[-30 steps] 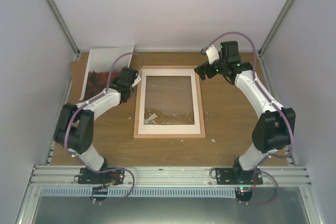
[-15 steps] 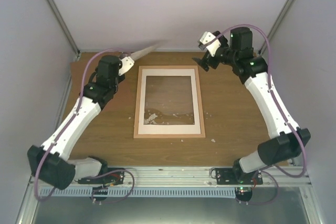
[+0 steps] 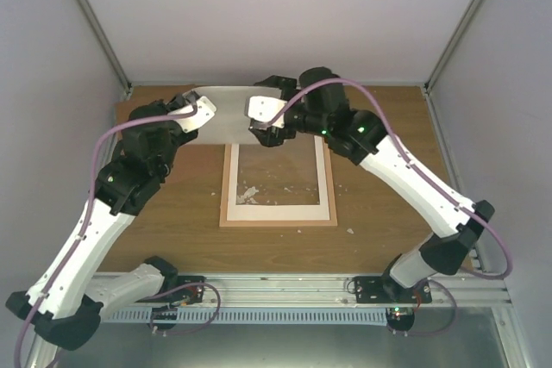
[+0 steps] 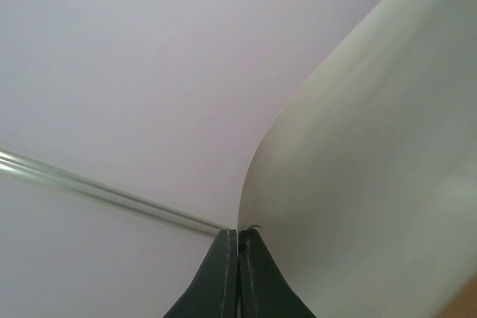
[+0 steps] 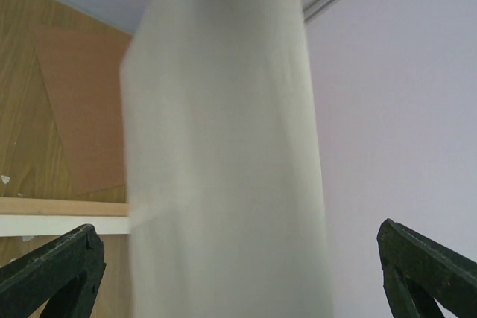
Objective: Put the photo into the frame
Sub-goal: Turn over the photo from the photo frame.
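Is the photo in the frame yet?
Out. The left hand holds the photo up in the air, over the far end of the frame.

photo [image 3: 231, 114]: plain pale grey-white | frame [image 3: 278, 222]: light wood, white inner border | table [image 3: 371, 213]: brown woodgrain

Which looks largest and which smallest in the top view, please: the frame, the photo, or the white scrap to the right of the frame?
1. frame
2. photo: held up, tilted and partly hidden by the arms, so this place is unsure
3. scrap: by far the smallest
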Motion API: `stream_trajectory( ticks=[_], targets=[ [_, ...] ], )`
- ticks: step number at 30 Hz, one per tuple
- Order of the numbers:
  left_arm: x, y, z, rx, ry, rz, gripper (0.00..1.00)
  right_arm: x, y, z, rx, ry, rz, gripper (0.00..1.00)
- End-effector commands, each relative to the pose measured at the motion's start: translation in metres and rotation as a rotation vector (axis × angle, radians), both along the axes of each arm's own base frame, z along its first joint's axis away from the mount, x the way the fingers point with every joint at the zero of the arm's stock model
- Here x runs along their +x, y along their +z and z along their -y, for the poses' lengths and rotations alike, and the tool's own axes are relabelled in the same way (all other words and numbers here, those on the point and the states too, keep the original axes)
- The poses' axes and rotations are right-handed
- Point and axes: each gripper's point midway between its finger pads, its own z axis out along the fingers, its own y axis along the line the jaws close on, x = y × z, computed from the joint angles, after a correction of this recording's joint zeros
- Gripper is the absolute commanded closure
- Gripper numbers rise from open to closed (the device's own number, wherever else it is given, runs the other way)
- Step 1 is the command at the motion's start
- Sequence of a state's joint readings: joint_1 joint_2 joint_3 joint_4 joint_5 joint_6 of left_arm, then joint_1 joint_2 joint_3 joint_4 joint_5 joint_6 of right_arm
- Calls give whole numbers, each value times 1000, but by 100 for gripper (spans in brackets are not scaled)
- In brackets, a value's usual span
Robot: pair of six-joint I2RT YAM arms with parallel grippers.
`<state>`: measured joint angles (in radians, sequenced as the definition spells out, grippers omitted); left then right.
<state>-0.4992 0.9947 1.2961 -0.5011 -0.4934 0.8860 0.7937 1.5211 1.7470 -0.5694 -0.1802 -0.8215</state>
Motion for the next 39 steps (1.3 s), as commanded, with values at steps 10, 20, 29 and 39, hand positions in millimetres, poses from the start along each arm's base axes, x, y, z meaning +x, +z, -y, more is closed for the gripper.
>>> stream_trajectory(
  ticks=[10,20,29,39],
  targets=[
    [-22,25,14,28,-130,118,100,18,-19,-17,-94,-109,-89,7],
    [-32,43,15,-15,-161,228,100,3,-33,-13,-107,-114,-211,67],
    [-36,56,17,-108,-180,239,37,-1,-6,-10,-18,-153,-225,99],
    [-49,139,-44,-429,-27,398,1,-64,44,-13,165,76,-393,99]
  ],
)
